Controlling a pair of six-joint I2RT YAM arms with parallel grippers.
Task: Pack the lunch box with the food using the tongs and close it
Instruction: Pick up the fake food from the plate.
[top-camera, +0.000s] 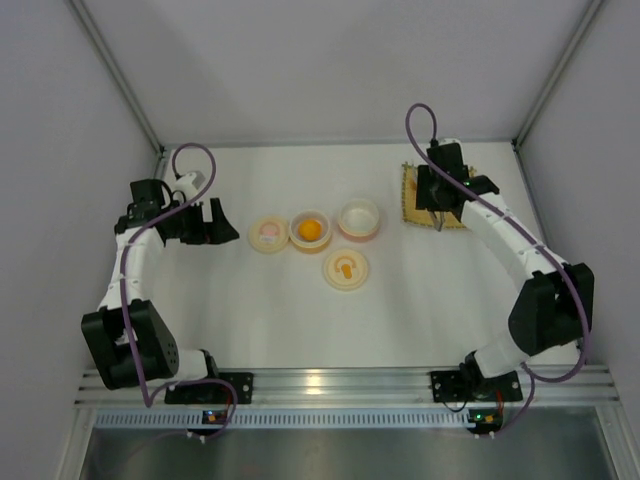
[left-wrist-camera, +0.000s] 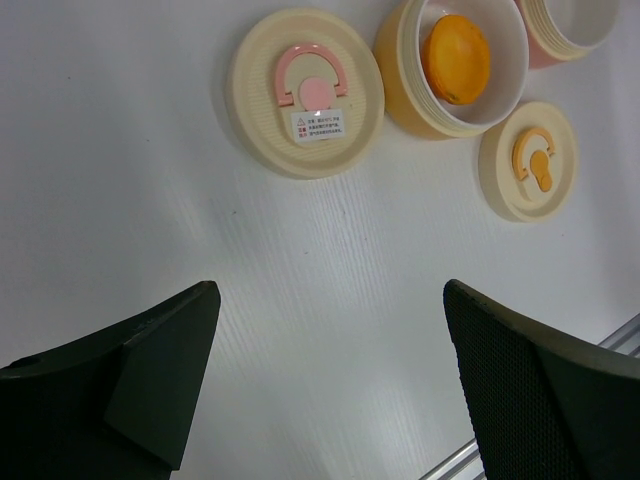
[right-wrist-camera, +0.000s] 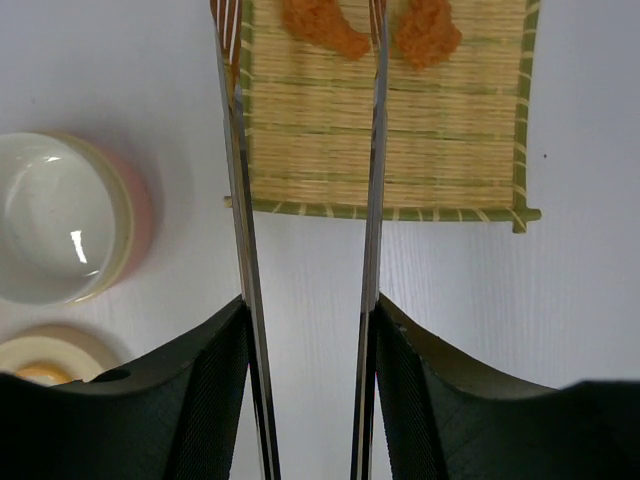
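White table (top-camera: 300, 320): right gripper (right-wrist-camera: 312, 320) holds the tongs (right-wrist-camera: 238, 200), arms half-narrowed astride a fried lump (right-wrist-camera: 322, 25) on the far-right mat (right-wrist-camera: 400, 140), not pinching yet. One orange piece (left-wrist-camera: 455, 58) in the yellow bowl (left-wrist-camera: 398, 95); lids (left-wrist-camera: 305, 92) off.

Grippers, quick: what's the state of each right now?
Left gripper: open, holding nothing.
Right gripper: closed on the tongs.

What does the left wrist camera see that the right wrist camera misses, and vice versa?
Only the left wrist: the lid with pink centre, and the open, empty left tool. Only the right wrist: the woven mat carrying two food lumps, and the tongs gripped in the right tool. Both: the pink bowl. A cream-and-orange sliver in the right wrist view is too cropped to name.
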